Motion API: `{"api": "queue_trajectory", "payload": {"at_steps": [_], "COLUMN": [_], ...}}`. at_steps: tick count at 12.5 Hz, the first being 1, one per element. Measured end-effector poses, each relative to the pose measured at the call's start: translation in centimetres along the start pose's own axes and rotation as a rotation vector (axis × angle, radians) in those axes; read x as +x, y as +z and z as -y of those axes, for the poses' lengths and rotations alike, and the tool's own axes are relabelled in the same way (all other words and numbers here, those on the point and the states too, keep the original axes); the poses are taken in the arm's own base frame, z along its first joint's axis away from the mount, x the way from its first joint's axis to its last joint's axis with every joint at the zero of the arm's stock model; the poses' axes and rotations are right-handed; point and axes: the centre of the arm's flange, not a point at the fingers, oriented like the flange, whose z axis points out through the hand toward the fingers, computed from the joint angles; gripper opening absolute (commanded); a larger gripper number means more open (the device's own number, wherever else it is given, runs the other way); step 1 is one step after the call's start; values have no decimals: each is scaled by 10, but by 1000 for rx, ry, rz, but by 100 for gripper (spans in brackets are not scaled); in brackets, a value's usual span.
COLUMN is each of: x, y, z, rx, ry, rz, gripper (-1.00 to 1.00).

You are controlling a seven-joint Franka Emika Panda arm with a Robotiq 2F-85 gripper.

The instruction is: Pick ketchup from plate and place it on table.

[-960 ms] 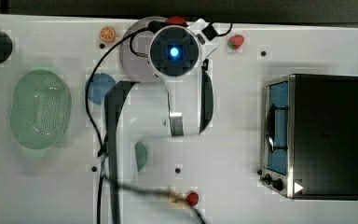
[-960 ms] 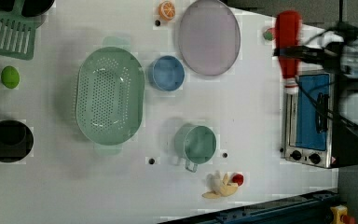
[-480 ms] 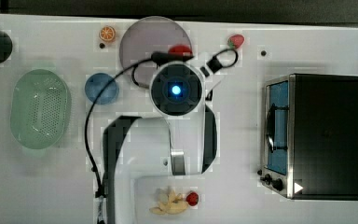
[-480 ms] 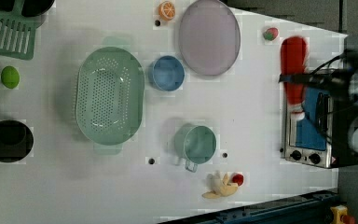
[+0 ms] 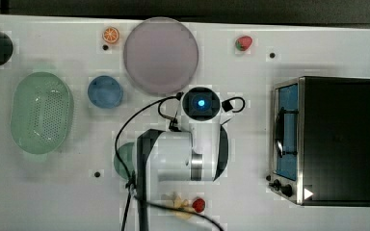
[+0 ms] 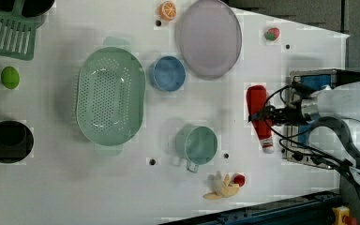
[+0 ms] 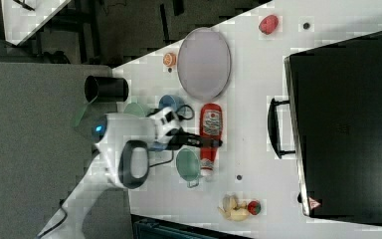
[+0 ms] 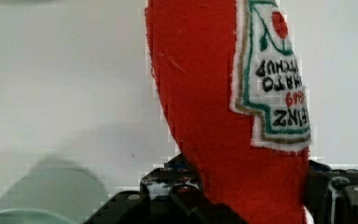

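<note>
The red felt ketchup bottle (image 6: 258, 104) with a white label hangs over the white table (image 6: 122, 187), between the plate and the oven. My gripper (image 6: 264, 117) is shut on the ketchup bottle's (image 7: 210, 130) middle, neck pointing toward the green mug. In the wrist view the ketchup bottle (image 8: 214, 93) stands between the dark fingers (image 8: 326, 186) of the gripper (image 8: 242, 196). The mauve plate (image 5: 160, 55) lies bare at the table's far edge in the top view. In the top view the wrist (image 5: 201, 103) covers the bottle.
A black toaster oven (image 5: 335, 139) stands at the top view's right. A green mug (image 6: 197, 144), a blue dish (image 6: 168, 74) and a green perforated basket (image 6: 110, 96) lie nearby. A strawberry (image 6: 272, 33), an orange slice (image 6: 167, 9) and a banana toy (image 6: 222, 186) sit around.
The arm has carried the ketchup off the plate toward the top view's bottom and lower toward the table. The plate now shows whole and bare.
</note>
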Motion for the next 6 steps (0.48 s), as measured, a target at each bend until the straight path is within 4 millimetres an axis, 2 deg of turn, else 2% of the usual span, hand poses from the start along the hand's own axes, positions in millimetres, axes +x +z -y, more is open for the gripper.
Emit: {"api": "queue_trajectory", "payload": {"at_steps": [1,2,5,6], "x": [4,10,18,18], "y": [15,25,38,39], "z": [-3,-7,-14,-14], "rx": [0,8,21,24], "ry": [12,31,56,60], "rz": [8,-12,-36,-47], "gripper": [23,31,96,100]}}
